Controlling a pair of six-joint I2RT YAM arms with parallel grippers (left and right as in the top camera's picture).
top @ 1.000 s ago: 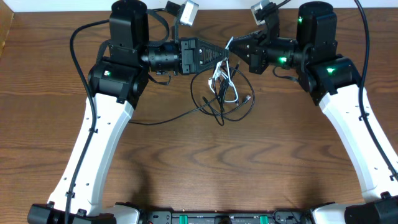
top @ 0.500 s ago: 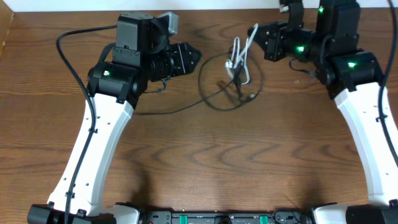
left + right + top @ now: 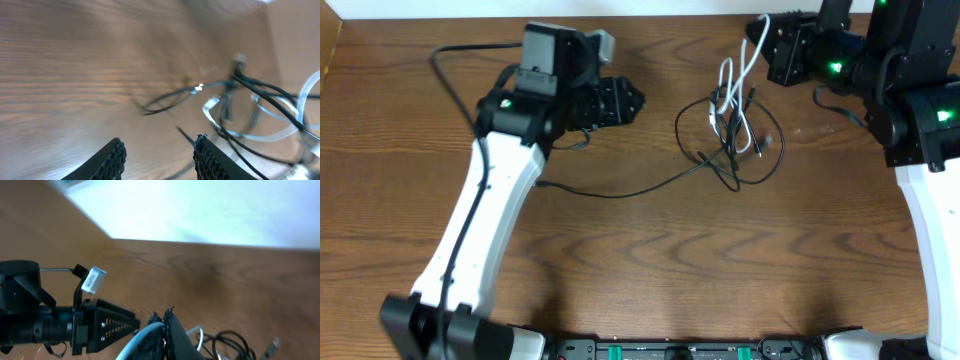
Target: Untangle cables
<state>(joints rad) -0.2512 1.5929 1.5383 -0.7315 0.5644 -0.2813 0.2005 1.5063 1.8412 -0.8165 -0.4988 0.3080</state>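
Your worktop (image 3: 650, 250) is warm brown wood with darker wavy grain. Above it you hold one white cable (image 3: 730, 85) among thin black cables (image 3: 720, 160). The left arm (image 3: 485, 220) and right arm (image 3: 930, 210) each have white long links and black joints. Small green lights (image 3: 835, 68) glow on the right arm. The left gripper (image 3: 160, 160) is black, its fingers (image 3: 112, 156) ridged in a fine dimpled pattern. Beyond the worktop's far edge the wall (image 3: 225, 205) is pale, almost white.
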